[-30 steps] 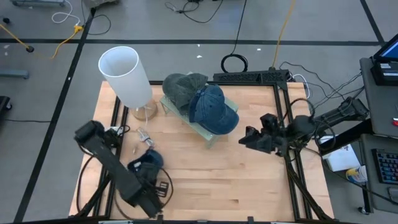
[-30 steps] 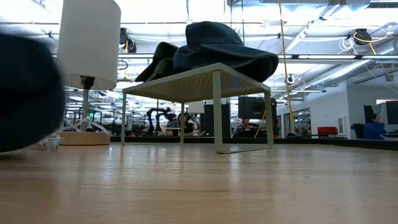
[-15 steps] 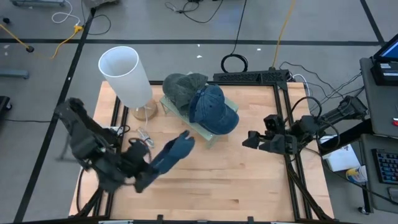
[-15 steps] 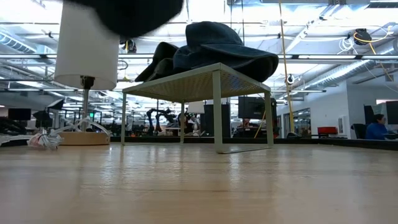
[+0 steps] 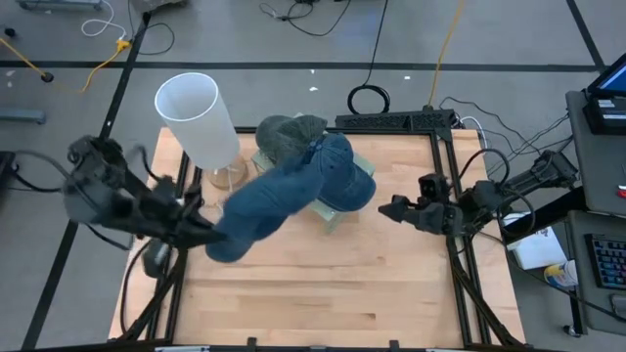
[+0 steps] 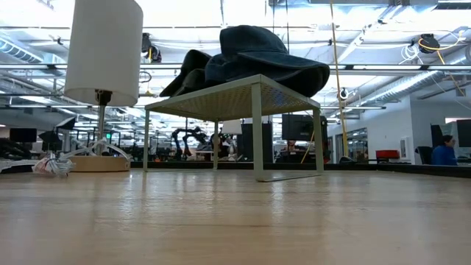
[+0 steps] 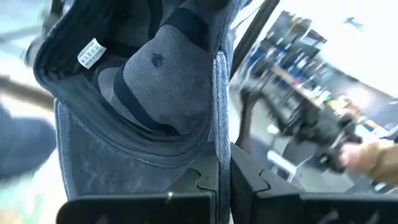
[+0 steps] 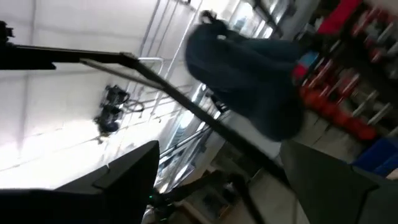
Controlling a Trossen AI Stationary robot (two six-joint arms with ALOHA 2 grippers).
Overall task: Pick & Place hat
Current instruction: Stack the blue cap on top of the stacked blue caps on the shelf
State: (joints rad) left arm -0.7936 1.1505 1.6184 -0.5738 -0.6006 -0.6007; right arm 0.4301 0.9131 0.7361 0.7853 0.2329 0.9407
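Table (image 5: 323, 284) holds a small mesh rack (image 6: 243, 92) near its back centre, a white lamp (image 5: 196, 117) at the back left. On the rack sit two hats: a grey-green one (image 5: 289, 137) behind and a blue one (image 5: 342, 176) in front, brim overhanging the rack edge in the low view. Left arm is up over the table's left edge, left gripper (image 7: 222, 180) clamped tight on the brim of a third hat, denim blue (image 5: 269, 200). That hat is in the air, well off the tabletop, stretching from the gripper toward the rack and overlapping the rack's near-left corner in the high view; motion-blurred there. Left wrist view shows its inside: grey lining, dark seam tapes meeting at the crown, a small white label (image 7: 91, 52) on the sweatband. Fingers meet on the brim edge. Right gripper (image 5: 389, 208) hangs at the table's right edge, beside the rack, fingers spread apart, nothing between them.
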